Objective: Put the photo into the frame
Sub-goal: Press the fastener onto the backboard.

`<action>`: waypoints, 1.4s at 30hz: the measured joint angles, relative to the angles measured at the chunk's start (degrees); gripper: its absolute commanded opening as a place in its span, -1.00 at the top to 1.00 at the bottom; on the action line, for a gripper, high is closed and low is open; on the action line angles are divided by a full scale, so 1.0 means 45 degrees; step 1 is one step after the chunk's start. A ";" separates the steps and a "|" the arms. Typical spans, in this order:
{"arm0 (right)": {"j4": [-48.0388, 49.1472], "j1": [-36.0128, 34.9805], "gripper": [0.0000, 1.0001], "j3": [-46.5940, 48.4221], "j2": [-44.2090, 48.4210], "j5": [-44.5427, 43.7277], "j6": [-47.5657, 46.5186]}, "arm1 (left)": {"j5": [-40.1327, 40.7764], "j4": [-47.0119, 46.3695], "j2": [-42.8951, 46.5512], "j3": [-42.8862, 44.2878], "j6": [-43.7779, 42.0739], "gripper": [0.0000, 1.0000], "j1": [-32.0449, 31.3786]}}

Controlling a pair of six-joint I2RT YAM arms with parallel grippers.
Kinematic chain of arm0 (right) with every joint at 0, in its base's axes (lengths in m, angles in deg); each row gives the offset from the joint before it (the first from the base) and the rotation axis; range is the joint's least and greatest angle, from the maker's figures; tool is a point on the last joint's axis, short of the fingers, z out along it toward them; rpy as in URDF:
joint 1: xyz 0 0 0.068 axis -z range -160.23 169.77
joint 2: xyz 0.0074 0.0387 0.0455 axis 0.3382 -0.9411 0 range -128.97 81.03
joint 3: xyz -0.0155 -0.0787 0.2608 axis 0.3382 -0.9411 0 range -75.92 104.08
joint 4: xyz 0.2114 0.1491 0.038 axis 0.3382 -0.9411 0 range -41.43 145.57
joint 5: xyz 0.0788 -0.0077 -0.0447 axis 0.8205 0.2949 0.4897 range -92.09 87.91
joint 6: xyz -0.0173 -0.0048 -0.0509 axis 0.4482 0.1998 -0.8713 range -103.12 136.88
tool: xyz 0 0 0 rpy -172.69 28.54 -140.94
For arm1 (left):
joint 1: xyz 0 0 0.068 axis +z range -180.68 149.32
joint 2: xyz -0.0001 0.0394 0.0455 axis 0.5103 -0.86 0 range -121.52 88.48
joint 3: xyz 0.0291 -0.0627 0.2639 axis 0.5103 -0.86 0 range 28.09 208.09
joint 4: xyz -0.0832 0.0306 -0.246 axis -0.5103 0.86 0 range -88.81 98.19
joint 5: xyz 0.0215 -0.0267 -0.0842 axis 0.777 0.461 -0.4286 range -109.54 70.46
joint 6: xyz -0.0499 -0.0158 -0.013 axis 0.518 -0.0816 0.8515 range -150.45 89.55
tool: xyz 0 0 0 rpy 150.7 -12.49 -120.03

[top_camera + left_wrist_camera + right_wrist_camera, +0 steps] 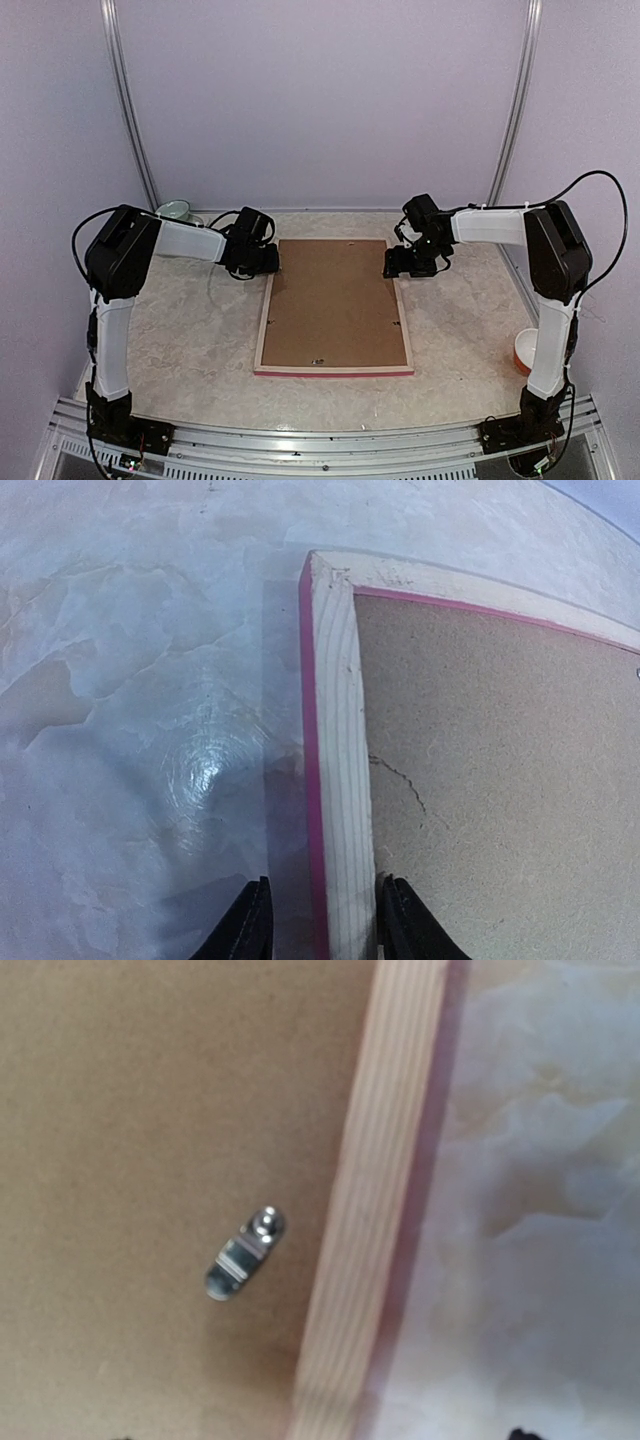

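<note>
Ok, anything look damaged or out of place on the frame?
A thin dark crack-like line runs across the brown backing board beside the left rail of the frame, in the left wrist view; it may only be a scratch. The metal clip is turned off the right rail. Nothing else stands out.

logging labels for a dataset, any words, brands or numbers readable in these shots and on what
None can be read.
The frame shows bare pale wood, the brown backing board is blank, and the metal clip has no legible marking.
The green bowl and the orange bowl are too small to tell.
</note>
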 measured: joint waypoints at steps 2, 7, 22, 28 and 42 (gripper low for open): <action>0.0000 0.0000 -0.60 0.0000 0.0000 0.0000 0.0000 | 0.0015 0.0005 0.0000 0.0000 0.0000 0.24 0.0000; 0.0000 0.0000 -0.60 0.0000 0.0000 0.0000 0.0000 | 0.0019 0.0010 0.0000 0.0000 0.0010 0.26 0.0005; -0.0005 0.0000 -0.60 0.0000 0.0000 0.0049 0.0000 | -0.0034 -0.0015 0.0107 -0.0102 0.0063 0.52 0.0005; -0.0010 0.0000 -0.60 0.0000 0.0000 0.0053 0.0000 | -0.0073 0.0049 0.0243 -0.0238 0.0068 0.59 0.0015; -0.0248 0.0000 -0.63 0.0627 -0.0311 0.0044 0.0015 | -0.0175 0.0471 0.0423 -0.0311 0.0015 0.05 0.0180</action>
